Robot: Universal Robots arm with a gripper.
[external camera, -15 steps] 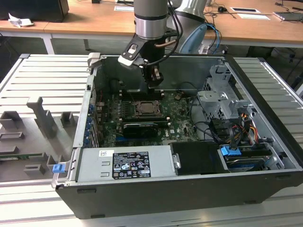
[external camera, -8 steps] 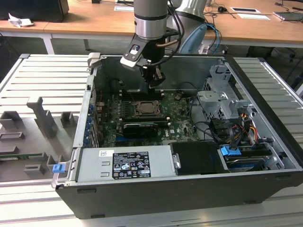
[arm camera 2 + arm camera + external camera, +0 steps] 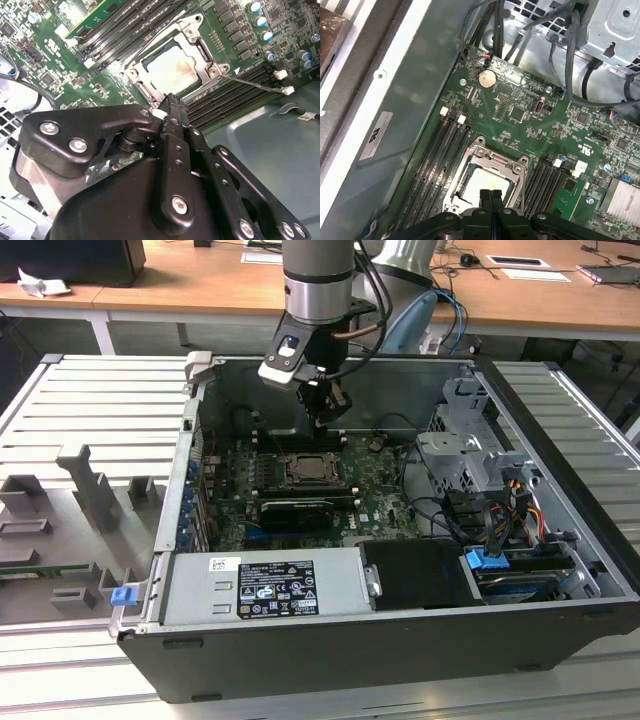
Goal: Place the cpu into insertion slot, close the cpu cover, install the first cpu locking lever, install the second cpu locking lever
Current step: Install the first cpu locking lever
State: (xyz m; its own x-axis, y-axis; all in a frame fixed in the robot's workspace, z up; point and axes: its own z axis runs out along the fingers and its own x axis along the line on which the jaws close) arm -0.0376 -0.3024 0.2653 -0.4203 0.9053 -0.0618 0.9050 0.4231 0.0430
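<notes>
Because the tool (image 3: 490,196) hangs just above the socket with its two fingers pressed together and nothing between them, a misjudged descent is the main risk. The tips could land on the chip (image 3: 172,70) or on the metal cover (image 3: 196,26) and press the chip down unevenly.

The chip lies flat in the slot (image 3: 312,470), near the middle of the green board (image 3: 530,125). The silvery cover appears to be folded down around it. I cannot tell whether the cover is latched.

In the second wrist view, a thin metal rod (image 3: 255,82) runs out from one corner of the cover across the memory slots (image 3: 235,97). It looks like a locking lever that is not yet hooked down. If so, a push in the wrong spot could make it spring free or slip off the tips.

Long black memory slots flank the socket on both sides, so a sideways slide would catch on them. Bundles of cables (image 3: 570,60) and a grey drive cage (image 3: 465,445) crowd the end of the case (image 3: 560,430) at the exterior view's right. The power supply (image 3: 265,585) fills the near edge, and a coin battery (image 3: 487,78) sits towards the board's far edge. The case rests on a ribbed grey counter (image 3: 90,410).
</notes>
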